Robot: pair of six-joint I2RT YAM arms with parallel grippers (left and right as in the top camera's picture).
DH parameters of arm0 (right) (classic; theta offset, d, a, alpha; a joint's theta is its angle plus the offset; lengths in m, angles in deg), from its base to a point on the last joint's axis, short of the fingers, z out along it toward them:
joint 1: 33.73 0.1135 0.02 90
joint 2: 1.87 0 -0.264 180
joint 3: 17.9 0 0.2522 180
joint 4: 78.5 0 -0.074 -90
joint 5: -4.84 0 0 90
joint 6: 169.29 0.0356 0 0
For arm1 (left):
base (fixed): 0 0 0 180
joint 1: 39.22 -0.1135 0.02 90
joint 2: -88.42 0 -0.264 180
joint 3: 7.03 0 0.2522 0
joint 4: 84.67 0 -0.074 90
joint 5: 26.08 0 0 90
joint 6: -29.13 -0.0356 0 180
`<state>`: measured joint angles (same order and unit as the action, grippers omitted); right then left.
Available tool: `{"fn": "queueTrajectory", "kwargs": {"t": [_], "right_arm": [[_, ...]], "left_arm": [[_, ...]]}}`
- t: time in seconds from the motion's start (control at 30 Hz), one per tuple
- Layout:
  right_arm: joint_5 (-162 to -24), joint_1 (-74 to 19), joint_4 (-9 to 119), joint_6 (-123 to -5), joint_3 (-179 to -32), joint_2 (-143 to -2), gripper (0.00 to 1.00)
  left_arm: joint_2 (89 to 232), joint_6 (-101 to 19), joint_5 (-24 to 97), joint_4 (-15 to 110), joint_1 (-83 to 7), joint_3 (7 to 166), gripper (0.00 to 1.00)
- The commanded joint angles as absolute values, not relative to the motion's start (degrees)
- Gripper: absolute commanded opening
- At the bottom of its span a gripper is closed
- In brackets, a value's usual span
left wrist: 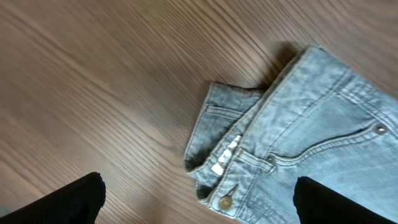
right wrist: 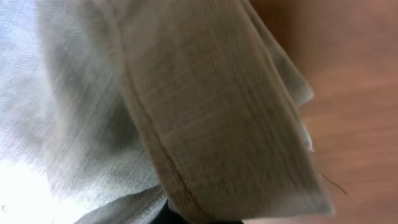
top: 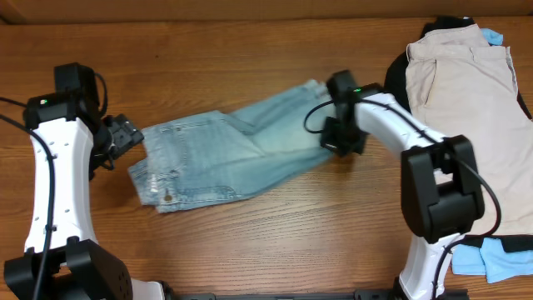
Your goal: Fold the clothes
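Note:
The light-blue denim shorts point(top: 225, 154) lie flat across the middle of the wooden table, with the waistband to the left and the cuffed legs to the right. My left gripper point(top: 127, 136) is open and empty just left of the waistband. In the left wrist view its jaws point(left wrist: 199, 190) straddle the waistband corner and button of the shorts point(left wrist: 298, 137). My right gripper point(top: 340, 137) is at the right leg's hem. In the right wrist view the cuffed hem point(right wrist: 205, 106) fills the frame and runs down into the closed jaws point(right wrist: 186, 219).
Beige shorts point(top: 466, 92) lie at the back right on top of a black garment point(top: 400, 75). A light-blue cloth point(top: 491, 258) sits at the front right by the right arm's base. Bare wood point(top: 250, 242) lies in front of the denim.

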<state>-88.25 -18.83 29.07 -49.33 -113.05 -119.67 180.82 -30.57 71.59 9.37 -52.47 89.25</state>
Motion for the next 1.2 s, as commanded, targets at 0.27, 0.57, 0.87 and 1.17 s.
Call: {"fn": "queueTrajectory", "kwargs": {"t": [0.27,0.57,0.87,1.17], "right_arm": [[-96.07,-20.95,21.40,-58.34,-110.93,-108.39,0.22],[-93.12,-21.02,19.89,-64.70,-110.93,-92.87,0.83],[-92.73,-21.02,21.53,-64.72,-110.80,-92.67,0.84],[-92.73,-21.02,21.59,-64.70,-110.80,-92.67,0.84]], "left_arm": [[180.95,-32.21,68.28,11.40,-44.28,77.31,1.00],[180.95,-32.16,67.24,21.45,-43.27,67.37,0.96],[180.95,-32.23,68.57,38.15,-43.27,58.39,0.57],[180.95,-36.56,69.29,43.62,-43.34,57.36,0.16]]}}
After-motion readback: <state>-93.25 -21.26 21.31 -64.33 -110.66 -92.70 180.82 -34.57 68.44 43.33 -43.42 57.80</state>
